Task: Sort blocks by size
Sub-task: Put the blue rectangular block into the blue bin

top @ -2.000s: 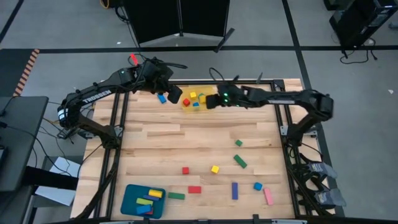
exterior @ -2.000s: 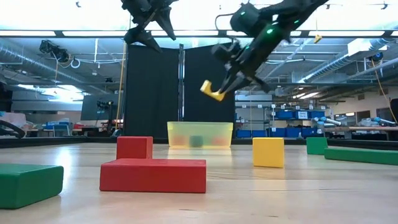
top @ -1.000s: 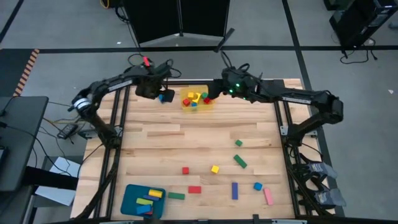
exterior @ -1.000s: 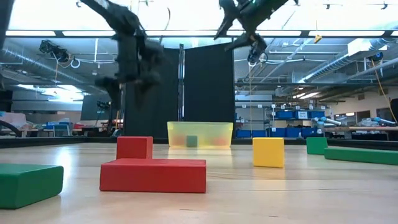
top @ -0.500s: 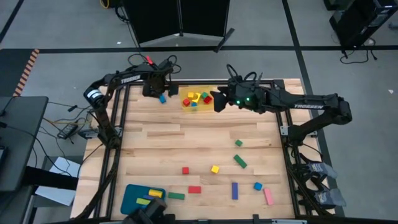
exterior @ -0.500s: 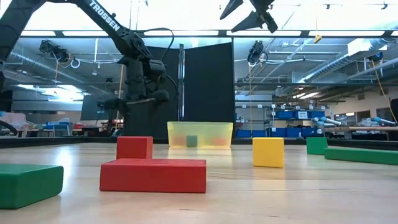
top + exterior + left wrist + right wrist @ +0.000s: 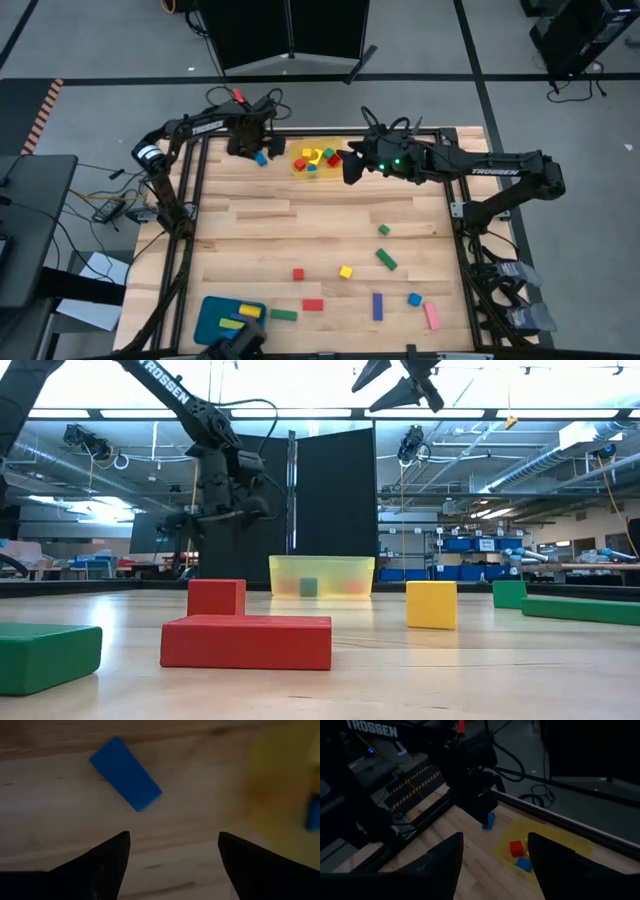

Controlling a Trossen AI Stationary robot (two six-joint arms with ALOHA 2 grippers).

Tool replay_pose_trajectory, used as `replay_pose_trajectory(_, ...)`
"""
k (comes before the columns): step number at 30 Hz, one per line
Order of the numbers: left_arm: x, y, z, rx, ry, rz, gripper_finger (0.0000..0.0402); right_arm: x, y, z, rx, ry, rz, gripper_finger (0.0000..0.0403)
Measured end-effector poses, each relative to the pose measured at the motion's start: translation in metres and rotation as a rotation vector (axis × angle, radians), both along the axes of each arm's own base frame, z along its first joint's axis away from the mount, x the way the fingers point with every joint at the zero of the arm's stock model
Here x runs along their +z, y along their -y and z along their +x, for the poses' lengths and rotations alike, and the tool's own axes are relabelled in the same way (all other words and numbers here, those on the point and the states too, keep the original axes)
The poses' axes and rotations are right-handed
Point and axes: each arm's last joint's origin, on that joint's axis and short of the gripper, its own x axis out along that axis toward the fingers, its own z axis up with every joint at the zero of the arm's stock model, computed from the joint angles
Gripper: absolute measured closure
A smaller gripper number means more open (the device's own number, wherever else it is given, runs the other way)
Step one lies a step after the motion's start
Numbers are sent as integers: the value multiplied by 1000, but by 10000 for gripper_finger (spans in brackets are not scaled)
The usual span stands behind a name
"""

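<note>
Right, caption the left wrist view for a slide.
Open left gripper poised above a blue block lying flat on the table, beside the yellow tray.

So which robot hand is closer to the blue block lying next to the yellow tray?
Left. The left gripper hangs open just above the blue block; the right gripper is beyond the yellow tray.

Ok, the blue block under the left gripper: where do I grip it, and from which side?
Come straight down with the open left gripper and close on the two long sides of the blue block at mid-length. It lies flat and skewed to the fingers, apart from the yellow tray, so probably rotate the wrist first.
</note>
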Motion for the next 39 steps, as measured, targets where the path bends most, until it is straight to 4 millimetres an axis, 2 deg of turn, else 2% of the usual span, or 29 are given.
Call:
replay_pose_trajectory(3,8,4,4,-43,19,36,92,0,-1,0,34,-18,-19,172)
replay_pose_trajectory(7,22,-3,7,-6,22,112,92,0,1,0,51,-33,-36,172)
replay_pose_trajectory(10,26,-13,6,37,65,75,92,0,3,0,66,-41,-44,173)
replay_pose_trajectory(14,19,-26,2,78,73,-70,95,0,5,0,79,-45,-45,174)
replay_pose_trajectory(18,10,-40,0,68,-14,-177,104,0,7,0,94,-51,-51,174)
replay_pose_trajectory(28,9,-67,8,64,-91,-284,122,-1,-1,1,141,-51,-46,183)
replay_pose_trajectory(31,22,-69,11,20,-56,-278,122,0,-4,2,153,-50,-47,183)
replay_pose_trajectory(35,55,-72,16,-98,-5,-184,122,0,-8,2,167,-50,-47,182)
replay_pose_trajectory(39,85,-78,11,-198,-88,-3,122,-1,-9,2,179,-59,-62,185)
